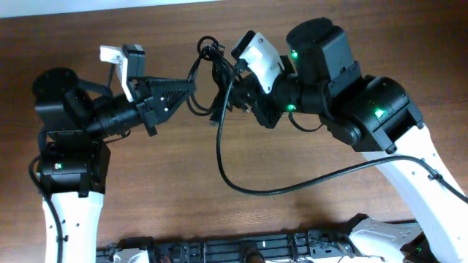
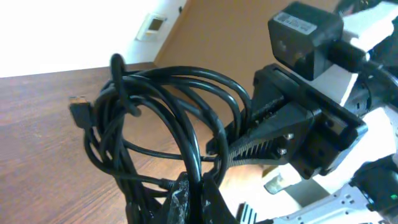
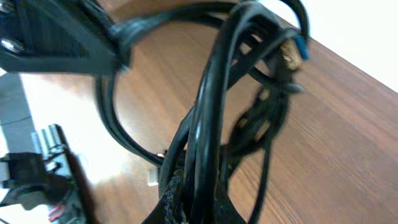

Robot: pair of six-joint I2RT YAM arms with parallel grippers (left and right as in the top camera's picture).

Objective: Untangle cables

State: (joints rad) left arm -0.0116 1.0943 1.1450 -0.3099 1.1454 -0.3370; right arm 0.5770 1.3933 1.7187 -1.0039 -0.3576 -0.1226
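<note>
The cables (image 1: 210, 69) form a tangled black bundle hanging above the table between my two grippers. My left gripper (image 1: 191, 88) comes in from the left and is shut on one strand. In the left wrist view the left gripper's jaws (image 2: 198, 200) pinch that strand, the cables (image 2: 163, 115) loop above them, and a small plug (image 2: 79, 112) sticks out at the left. My right gripper (image 1: 235, 86) holds the bundle from the right. In the right wrist view the right gripper (image 3: 200, 198) is shut on several strands of the cables (image 3: 231, 87), and a blue-tipped plug (image 3: 299, 46) shows at the top.
A thicker black wire (image 1: 248, 191) sweeps from the right gripper's area down across the wooden table (image 1: 146, 190) to the right arm (image 1: 380, 117). A black rail (image 1: 241, 248) runs along the front edge. The two grippers' fingertips are close together.
</note>
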